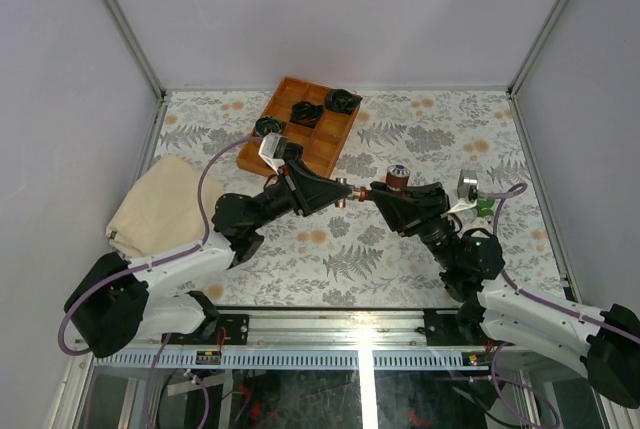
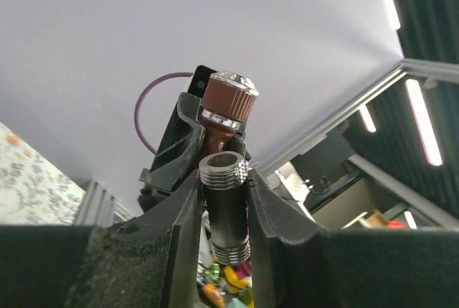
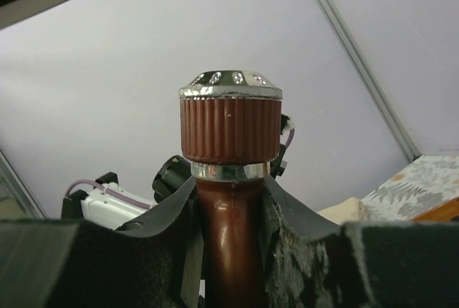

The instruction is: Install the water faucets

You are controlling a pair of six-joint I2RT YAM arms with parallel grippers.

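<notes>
Joining step, I judge: the right pincer (image 3: 229, 200) grips the red-brown faucet (image 3: 229, 171) below its knob (image 3: 229, 125), held above the bench (image 1: 400, 249). The left pincer (image 2: 224, 186) is clamped on a dark threaded tube (image 2: 226, 218) right beside it. Next calls for aligned threads and careful twisting.

— What do the arms look like?
— The left arm (image 1: 185, 259) and right arm (image 1: 540, 314) match: white shells on the long links, with bulky black joints and black shoulder housings.
— Any wiring?
— A purple cable (image 1: 203, 189) loops along the outside of each arm.
— And the ends?
— The left claw (image 1: 335, 190) and right claw (image 1: 377, 192) are black wedges. Close up, the fingers (image 2: 179, 250) are matte black with a fuzzy, felt-like face. On the right claw the lining looks frayed at the edge.
</notes>
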